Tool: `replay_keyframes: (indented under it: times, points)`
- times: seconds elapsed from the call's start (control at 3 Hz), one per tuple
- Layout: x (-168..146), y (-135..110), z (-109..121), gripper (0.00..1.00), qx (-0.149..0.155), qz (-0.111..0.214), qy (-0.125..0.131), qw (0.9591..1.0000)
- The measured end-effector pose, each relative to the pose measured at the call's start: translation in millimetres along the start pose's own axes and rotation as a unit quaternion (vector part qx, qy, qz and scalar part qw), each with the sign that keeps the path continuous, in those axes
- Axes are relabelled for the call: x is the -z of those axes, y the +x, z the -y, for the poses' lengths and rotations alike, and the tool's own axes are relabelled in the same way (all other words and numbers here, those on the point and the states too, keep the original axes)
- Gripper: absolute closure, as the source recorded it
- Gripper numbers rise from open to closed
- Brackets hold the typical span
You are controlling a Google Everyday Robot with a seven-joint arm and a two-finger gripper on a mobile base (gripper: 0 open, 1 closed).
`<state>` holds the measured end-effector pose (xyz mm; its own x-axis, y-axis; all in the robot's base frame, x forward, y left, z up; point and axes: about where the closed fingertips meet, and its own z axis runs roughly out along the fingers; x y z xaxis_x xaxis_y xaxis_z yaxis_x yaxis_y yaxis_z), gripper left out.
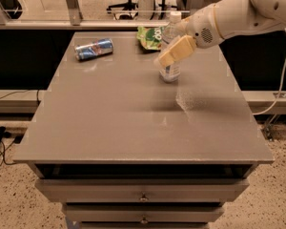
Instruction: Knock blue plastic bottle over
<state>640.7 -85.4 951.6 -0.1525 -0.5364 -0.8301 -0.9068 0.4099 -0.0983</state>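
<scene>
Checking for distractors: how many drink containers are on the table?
2. The blue plastic bottle stands at right rear, the tool at its middle; the drink can lies sideways at left rear.

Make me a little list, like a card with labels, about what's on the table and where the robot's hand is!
bottle: blue plastic bottle, white cap, standing upright, far right part of the table
gripper: gripper across the bottle's middle, on the near side; whether it touches is unclear
can: drink can lying on its side, far left
bag: green snack bag behind the bottle, near the far edge
table: grey table with drawers below
task: bottle not yet knocked over
</scene>
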Motion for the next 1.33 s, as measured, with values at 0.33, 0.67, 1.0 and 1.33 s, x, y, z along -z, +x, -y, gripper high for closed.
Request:
replay_keyframes:
  times: [0.33,0.67,1.0,1.33]
  points:
    - [-11.6,-11.1,-13.1,0.00,-0.007,0.021,-0.019,0.9996]
    - [-21.0,-25.1,-38.3,0.00,-0.008,0.036,-0.043,0.9984]
    - [-26.2,-46.7,-66.3,0.00,-0.002,0.055,-0.065,0.9964]
    - [-34.2,-61.4,-90.1,0.00,0.010,0.068,-0.083,0.9942]
